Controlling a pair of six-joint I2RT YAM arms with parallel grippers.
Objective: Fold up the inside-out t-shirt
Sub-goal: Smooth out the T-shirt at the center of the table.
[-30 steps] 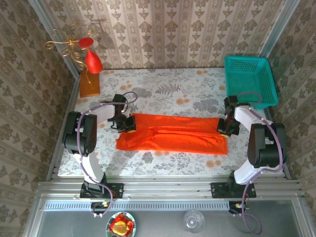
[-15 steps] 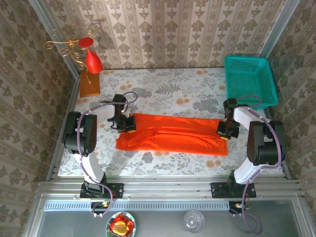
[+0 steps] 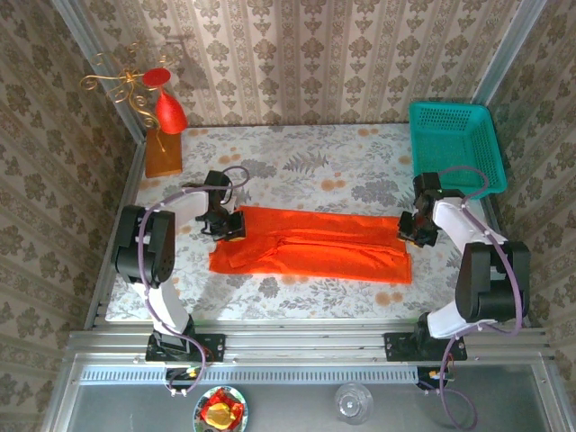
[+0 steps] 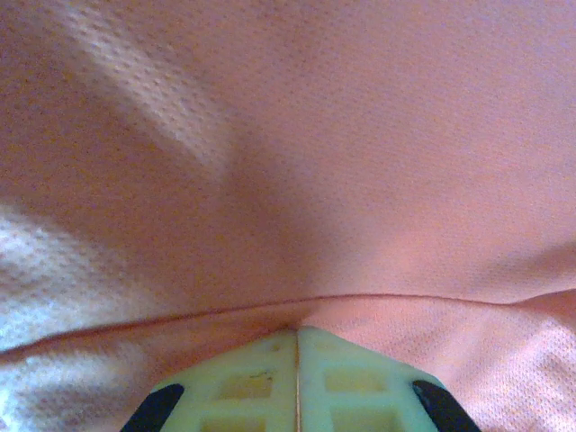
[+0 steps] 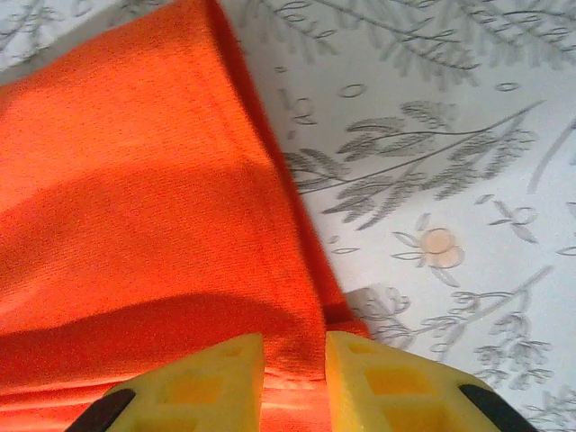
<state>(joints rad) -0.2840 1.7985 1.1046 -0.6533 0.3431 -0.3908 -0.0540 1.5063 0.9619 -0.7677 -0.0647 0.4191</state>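
1. Orange-red cloth: the inside-out t-shirt [image 3: 315, 245] lies flat on the table [image 3: 306, 162] as one long strip. It runs from the left gripper [image 3: 232, 225] across to the right gripper [image 3: 409, 232].
2. The left gripper's fingers are pressed together at its end of the strip. I cannot tell if cloth is pinched.
3. The right gripper's fingers are a little apart, above the shirt's edge with nothing between them.
4. Each arm sits at its own end, so the next fold probably brings one end over to the other.
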